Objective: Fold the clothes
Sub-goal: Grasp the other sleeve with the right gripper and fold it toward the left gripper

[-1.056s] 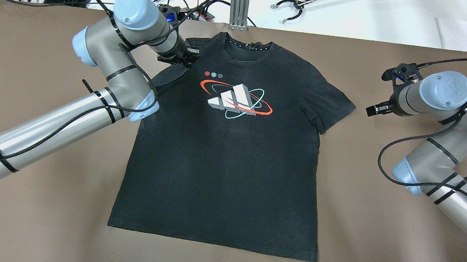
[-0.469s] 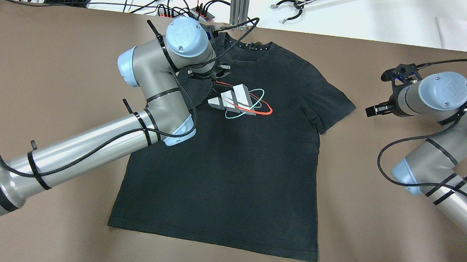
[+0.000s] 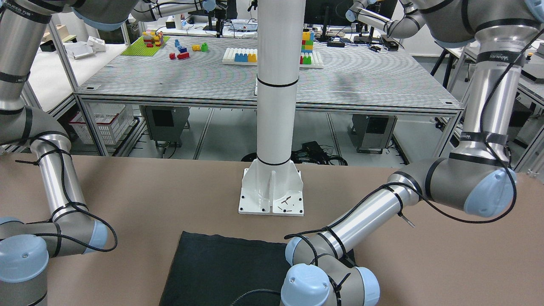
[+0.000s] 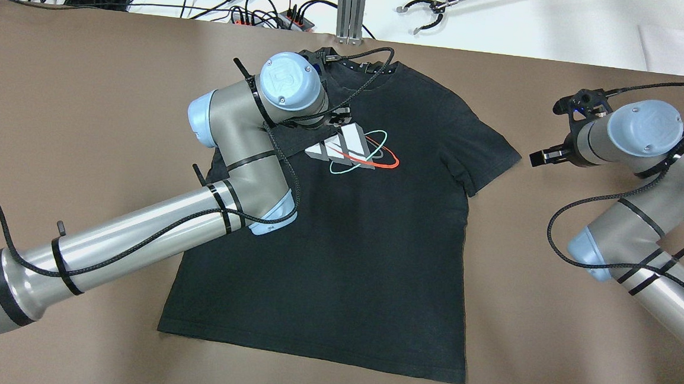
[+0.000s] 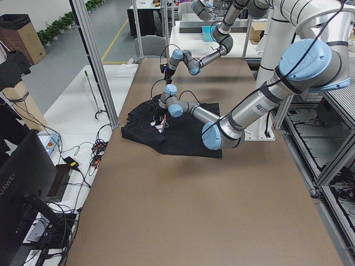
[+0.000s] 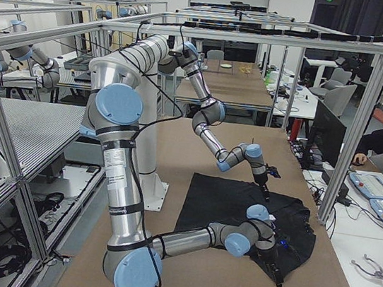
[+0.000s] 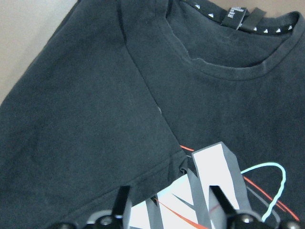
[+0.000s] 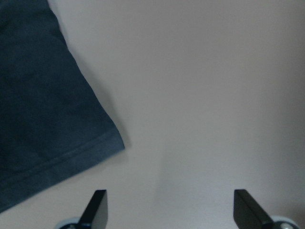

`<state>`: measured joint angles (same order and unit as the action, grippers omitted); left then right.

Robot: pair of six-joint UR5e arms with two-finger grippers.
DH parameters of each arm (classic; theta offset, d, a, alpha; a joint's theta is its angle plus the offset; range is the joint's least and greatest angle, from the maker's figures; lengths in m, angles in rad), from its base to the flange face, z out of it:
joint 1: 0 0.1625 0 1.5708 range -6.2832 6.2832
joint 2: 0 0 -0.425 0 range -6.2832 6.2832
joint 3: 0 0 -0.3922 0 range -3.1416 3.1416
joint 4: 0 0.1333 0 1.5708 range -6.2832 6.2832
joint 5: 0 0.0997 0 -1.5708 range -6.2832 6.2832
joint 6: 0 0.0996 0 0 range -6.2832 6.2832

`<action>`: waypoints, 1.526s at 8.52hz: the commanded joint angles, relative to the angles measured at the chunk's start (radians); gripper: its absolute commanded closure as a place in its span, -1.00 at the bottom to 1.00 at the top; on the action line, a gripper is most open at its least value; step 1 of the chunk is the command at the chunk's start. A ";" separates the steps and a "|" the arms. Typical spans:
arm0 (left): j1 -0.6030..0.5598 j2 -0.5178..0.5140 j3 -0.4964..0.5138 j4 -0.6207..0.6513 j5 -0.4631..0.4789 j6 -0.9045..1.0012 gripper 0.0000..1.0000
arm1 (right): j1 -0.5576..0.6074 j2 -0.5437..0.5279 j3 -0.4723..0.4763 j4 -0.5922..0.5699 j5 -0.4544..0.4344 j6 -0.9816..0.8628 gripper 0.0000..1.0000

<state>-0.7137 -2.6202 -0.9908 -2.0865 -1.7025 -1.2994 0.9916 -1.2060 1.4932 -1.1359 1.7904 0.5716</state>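
Sleeve fold on a black short-sleeved fabric T-shirt [image 4: 344,245], spread chest-up on the brown table [image 4: 75,92].

Its white, red and teal chest print [image 4: 353,148] serves as reference. The left sleeve [image 7: 95,119] lies turned inward, hem touching the print's edge, seemingly to narrow the body. The left gripper [image 7: 169,202] hangs just over that hem, fingers parted and gripping nothing. The right gripper [image 8: 169,205], also spread and empty, sits well out from the print over bare table, just beside the right sleeve [image 8: 47,105], probably placed for the matching fold.
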 commanded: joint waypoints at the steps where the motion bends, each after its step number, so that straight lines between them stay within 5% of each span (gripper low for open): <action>1: 0.003 0.003 -0.003 -0.001 0.004 0.006 -0.89 | -0.017 0.113 -0.104 0.049 0.046 0.176 -0.86; 3: 0.007 0.005 -0.006 -0.003 0.004 0.003 -0.89 | -0.024 0.137 -0.306 0.328 0.059 0.214 -0.86; 8: 0.016 0.006 -0.005 -0.006 0.004 0.005 -0.89 | -0.037 0.134 -0.399 0.497 0.067 0.300 -0.66; 11: 0.016 0.006 -0.005 -0.006 0.004 0.011 -0.89 | -0.039 0.123 -0.398 0.505 0.066 0.306 -0.18; 13: 0.016 0.006 -0.005 -0.007 0.004 0.014 -0.89 | -0.041 0.118 -0.392 0.505 0.066 0.306 0.35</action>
<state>-0.6980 -2.6138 -0.9956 -2.0930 -1.6981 -1.2887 0.9530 -1.0832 1.0972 -0.6322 1.8566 0.8766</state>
